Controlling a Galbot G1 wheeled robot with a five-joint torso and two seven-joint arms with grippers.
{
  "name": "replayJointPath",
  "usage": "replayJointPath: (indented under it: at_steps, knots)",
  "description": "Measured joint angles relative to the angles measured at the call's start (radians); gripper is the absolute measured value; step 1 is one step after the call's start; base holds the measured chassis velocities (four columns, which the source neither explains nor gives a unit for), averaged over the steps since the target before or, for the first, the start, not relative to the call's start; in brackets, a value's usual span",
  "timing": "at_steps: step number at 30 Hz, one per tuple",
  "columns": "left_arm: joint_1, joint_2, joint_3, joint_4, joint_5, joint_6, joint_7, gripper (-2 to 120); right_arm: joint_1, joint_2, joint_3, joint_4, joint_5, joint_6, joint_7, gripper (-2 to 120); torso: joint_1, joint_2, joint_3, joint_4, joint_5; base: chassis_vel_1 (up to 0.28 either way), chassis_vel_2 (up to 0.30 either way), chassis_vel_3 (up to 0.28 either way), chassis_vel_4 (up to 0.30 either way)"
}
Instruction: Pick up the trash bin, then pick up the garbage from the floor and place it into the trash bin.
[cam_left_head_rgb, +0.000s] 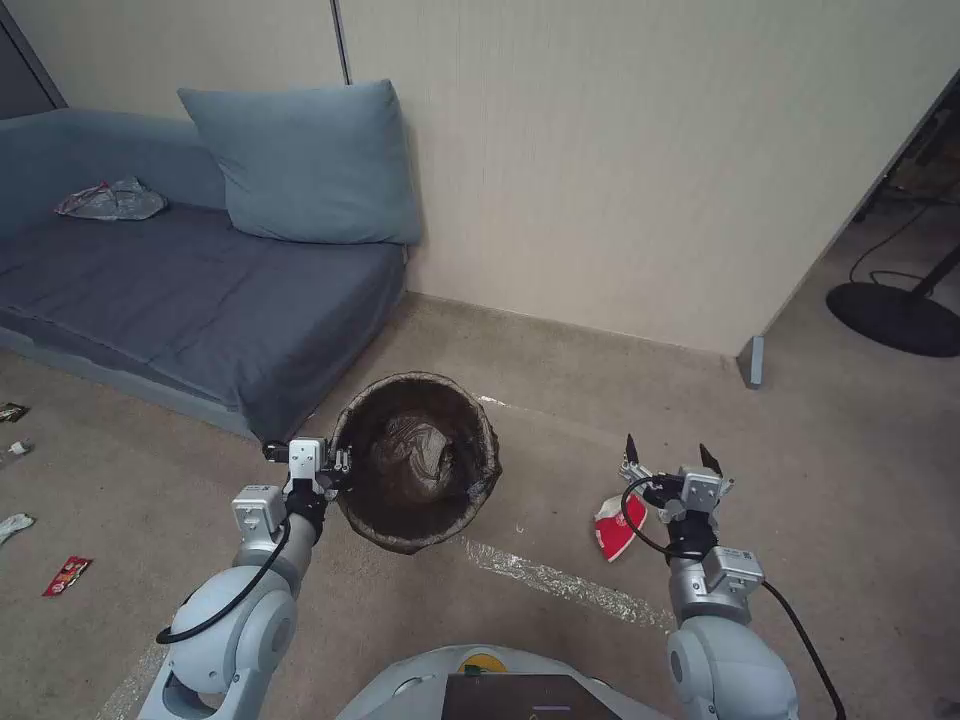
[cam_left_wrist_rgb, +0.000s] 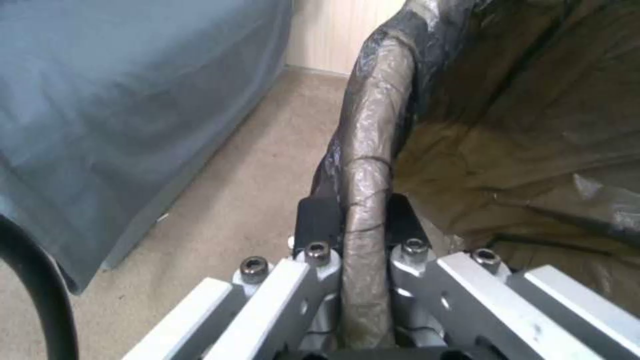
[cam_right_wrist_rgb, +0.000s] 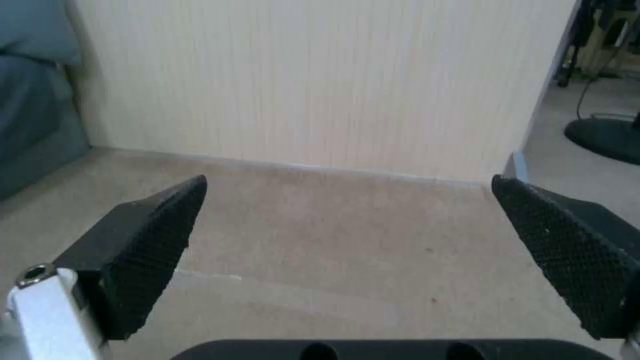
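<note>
The trash bin (cam_left_head_rgb: 400, 410), lined with a dark brown bag, hangs in front of me by the sofa corner, its mouth tilted toward my head camera. My left gripper (cam_left_head_rgb: 340, 468) is shut on its near-left rim. In the left wrist view the bag-covered rim (cam_left_wrist_rgb: 367, 150) runs between the two black fingers of the left gripper (cam_left_wrist_rgb: 360, 215). A red-white paper carton (cam_left_head_rgb: 615, 525) lies on the carpet just left of my right gripper (cam_left_head_rgb: 668, 450), which hangs open above the floor. The right gripper (cam_right_wrist_rgb: 350, 220) holds nothing between its pads (cam_right_wrist_rgb: 153, 240).
A blue sofa (cam_left_head_rgb: 180, 290) with a cushion and a grey plastic bag (cam_left_head_rgb: 110, 200) stands left. More litter lies far left: a red wrapper (cam_left_head_rgb: 67, 575), a white tissue (cam_left_head_rgb: 12, 525), small scraps (cam_left_head_rgb: 12, 412). A wall corner (cam_left_head_rgb: 755, 360) and black stand base (cam_left_head_rgb: 895, 315) are right.
</note>
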Motion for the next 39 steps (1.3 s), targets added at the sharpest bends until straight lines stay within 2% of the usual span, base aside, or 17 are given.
replayJointPath:
  at_steps: [5,12,15,27,30,39]
  knots:
    - [0.001,0.003,-0.001,-0.013,0.0,0.005,-0.003,2,0.029,-0.001,0.01,-0.035,0.016,-0.063,0.024,100,0.0,0.0,0.0,0.0,0.0,0.0,0.0,0.0,0.0]
    - [0.001,0.003,0.002,-0.025,0.001,0.01,-0.005,2,0.06,-0.085,0.02,-0.093,0.112,-0.146,0.057,100,0.0,0.0,0.0,0.0,0.0001,0.0,0.0,0.0,0.0]
    - [0.002,0.003,0.005,-0.033,0.001,0.014,-0.008,2,0.071,-0.146,0.027,-0.141,0.175,-0.181,0.057,100,0.0,0.0,0.0,0.0,0.0001,0.0,0.0,0.0,0.0]
    - [0.008,0.023,0.006,-0.052,-0.011,0.029,-0.026,2,0.125,-0.23,0.025,-0.268,0.306,-0.242,0.049,100,0.0,0.0,0.0,0.0,0.0002,0.0,0.0,0.0,0.0]
    - [0.01,0.036,0.006,-0.055,-0.014,0.033,-0.03,2,0.152,-0.257,0.018,-0.33,0.376,-0.267,0.052,100,0.0,0.0,0.0,0.0,0.0001,0.0,0.0,0.0,0.0]
    - [0.021,0.051,0.01,-0.067,-0.016,0.038,-0.038,2,0.224,-0.282,-0.005,-0.457,0.478,-0.306,0.077,100,0.0,0.0,0.0,0.0001,0.0001,0.0,0.0,0.0,0.0]
